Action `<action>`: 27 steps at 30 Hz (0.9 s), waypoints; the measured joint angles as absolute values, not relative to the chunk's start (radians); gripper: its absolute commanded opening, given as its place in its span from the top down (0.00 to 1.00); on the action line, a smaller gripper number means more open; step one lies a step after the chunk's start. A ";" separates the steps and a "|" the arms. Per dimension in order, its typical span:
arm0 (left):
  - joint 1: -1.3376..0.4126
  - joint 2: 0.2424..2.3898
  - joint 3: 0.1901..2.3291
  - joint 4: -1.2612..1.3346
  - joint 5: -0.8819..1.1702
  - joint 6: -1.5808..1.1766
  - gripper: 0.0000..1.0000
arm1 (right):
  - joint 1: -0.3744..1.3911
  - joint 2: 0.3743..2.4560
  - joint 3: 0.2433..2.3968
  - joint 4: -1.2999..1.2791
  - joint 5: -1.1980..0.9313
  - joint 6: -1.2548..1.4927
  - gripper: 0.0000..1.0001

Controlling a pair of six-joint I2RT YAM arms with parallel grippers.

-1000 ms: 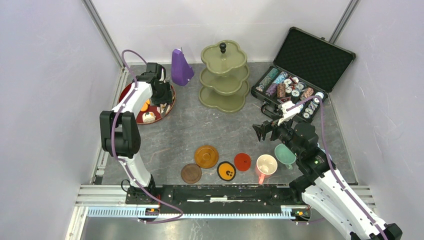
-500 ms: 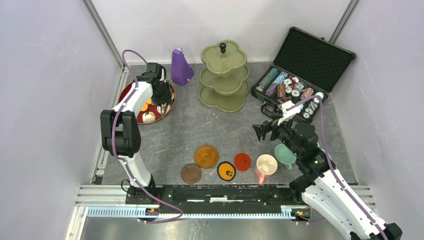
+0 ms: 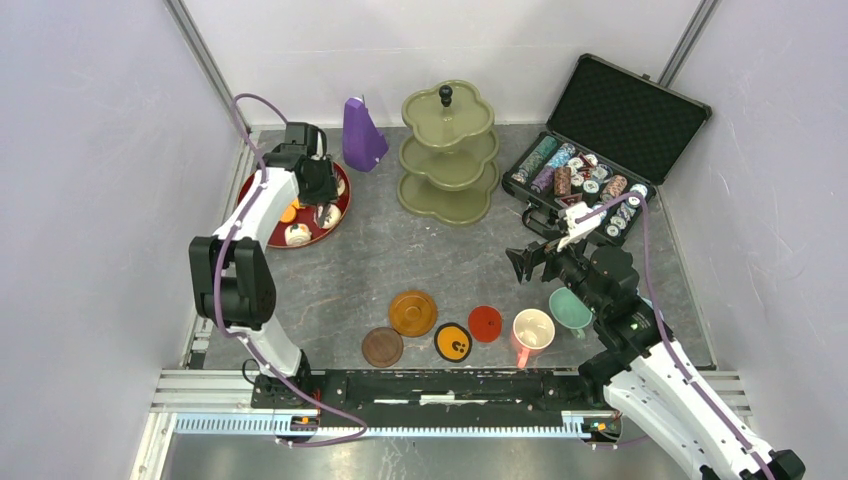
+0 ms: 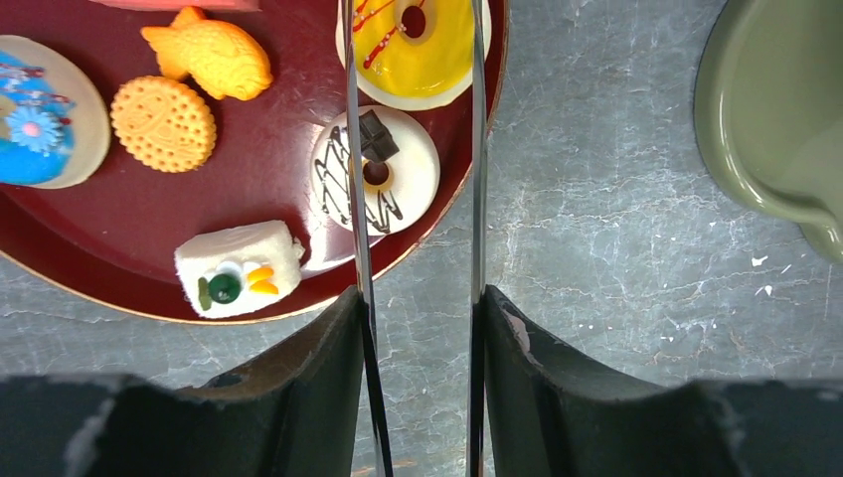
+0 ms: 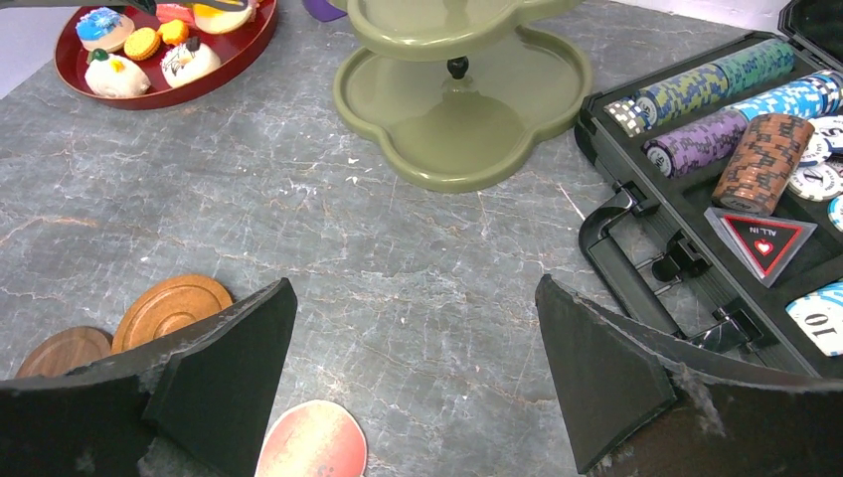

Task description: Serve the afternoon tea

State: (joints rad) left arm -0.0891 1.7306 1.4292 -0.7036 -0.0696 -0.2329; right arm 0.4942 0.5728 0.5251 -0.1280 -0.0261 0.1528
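The left pincer (image 4: 413,30) has narrowed to a part-open gap astride the yellow doughnut (image 4: 439,58) on the red tray (image 4: 249,139), grip unconfirmed, so a first lift toward the empty olive-green stand (image 3: 449,150) seems near, while the right pincer (image 5: 413,368) hangs wide open, holding nothing, over the desk (image 5: 298,199).

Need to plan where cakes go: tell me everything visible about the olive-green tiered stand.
The olive-green stand has three scalloped tiers, widening downward, on a central post topped by a dark knob. It looks like glossy plastic or ceramic. The visible tier surfaces are empty. It stands upright at the table's far middle, between the purple pyramid and the chip case; nothing touches it.
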 measured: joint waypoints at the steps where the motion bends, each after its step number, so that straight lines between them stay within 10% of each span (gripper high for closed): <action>1: -0.089 1.720 1.428 -0.704 -0.075 -0.233 0.53 | 0.494 0.570 0.525 -0.128 -0.026 0.153 0.02; 27: -0.239 1.319 1.176 -0.670 0.035 -0.235 0.53 | 0.494 0.582 0.525 -0.128 -0.026 0.152 0.02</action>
